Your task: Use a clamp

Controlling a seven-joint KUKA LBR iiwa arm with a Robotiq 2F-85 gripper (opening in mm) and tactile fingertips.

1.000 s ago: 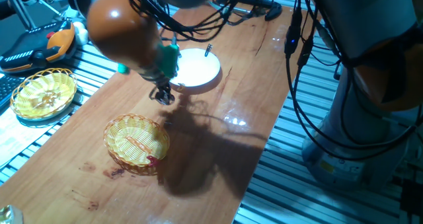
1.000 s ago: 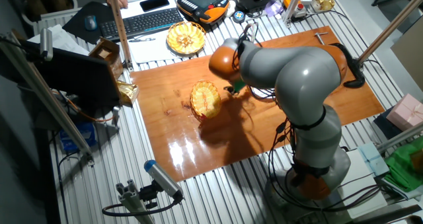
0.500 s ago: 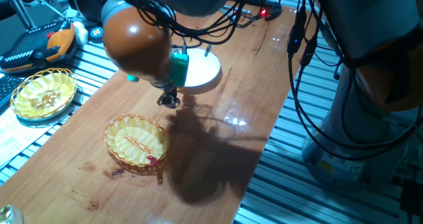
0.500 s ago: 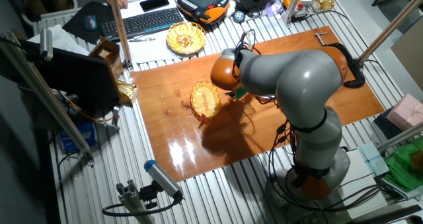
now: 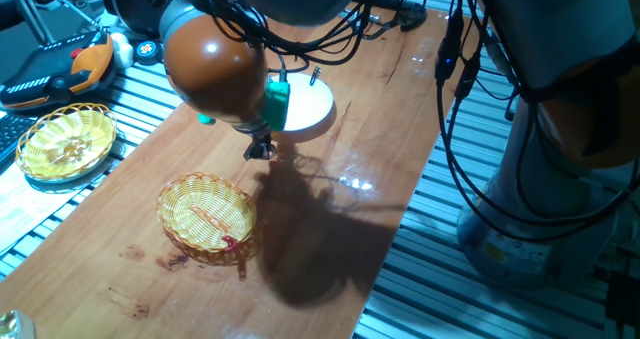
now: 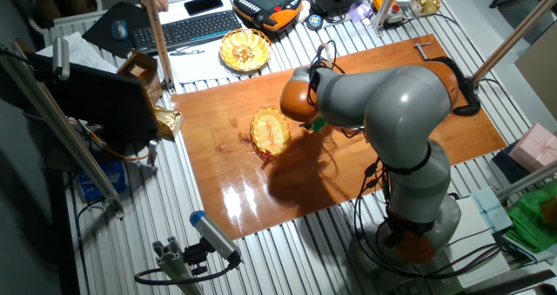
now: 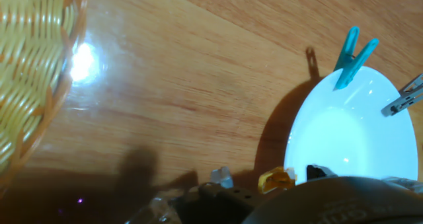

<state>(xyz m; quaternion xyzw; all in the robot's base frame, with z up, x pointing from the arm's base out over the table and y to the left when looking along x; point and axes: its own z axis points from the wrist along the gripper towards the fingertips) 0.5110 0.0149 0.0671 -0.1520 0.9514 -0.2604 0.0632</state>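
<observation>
Gripper (image 5: 261, 150) between basket (image 5: 207, 214) and bowl (image 5: 305, 104)

From my remote station: a robotics lab. Wooden tabletop (image 6: 261, 191) on slotted aluminium framing, teach pendant (image 6: 268, 1), keyboard (image 6: 187, 30), and loose cables (image 5: 455, 99) all say so.

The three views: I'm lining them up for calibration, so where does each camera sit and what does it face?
One fixed view: above the table, facing the wicker basket and white bowl; orange wrist and end effector show.
The other fixed view: high, facing the whole table; the entire arm shows.
Hand view: on the hand, facing down; end effector at the bottom.
All share basket; the first and hand views share the bowl.
</observation>
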